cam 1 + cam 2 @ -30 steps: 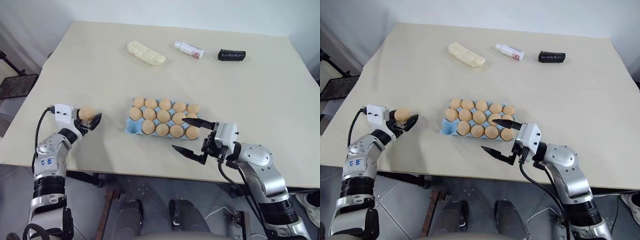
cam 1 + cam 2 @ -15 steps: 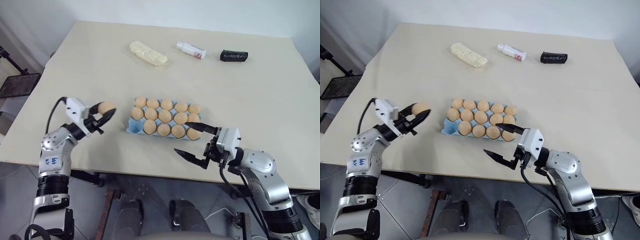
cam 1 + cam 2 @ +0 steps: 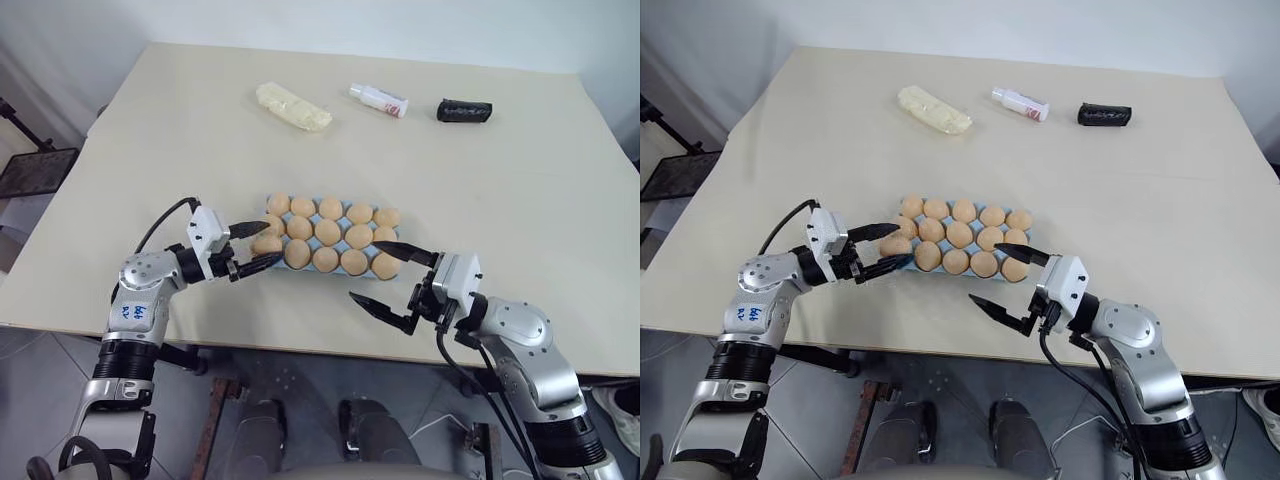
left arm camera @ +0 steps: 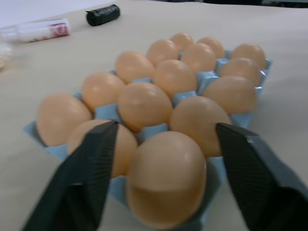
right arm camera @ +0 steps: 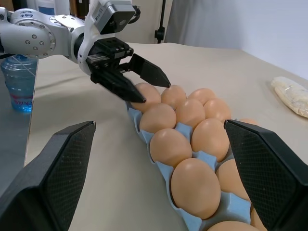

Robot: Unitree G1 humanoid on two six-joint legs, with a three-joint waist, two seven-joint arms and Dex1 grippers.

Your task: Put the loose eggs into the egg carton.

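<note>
Egg carton (image 3: 275,258) full, near the table's (image 3: 530,190) front edge, between two open hands.

Left hand (image 3: 262,247) at the carton's left end, black fingers (image 4: 91,159) spread wide on either side of the nearest corner egg (image 4: 166,178), holding nothing. That egg seated in its cup, like the other eggs (image 3: 328,232) in all three rows of five; no loose egg anywhere on the table. Right hand (image 3: 388,280) at the carton's front right corner, just inside the table's front edge, fingers wide apart and empty. Broad bare table to the left, right and behind the carton. Far back, well apart from the carton: a pale yellow crumbly lump (image 3: 292,106), a small white bottle (image 3: 378,99) and a black roll (image 3: 463,110), lined up near the far edge.
</note>
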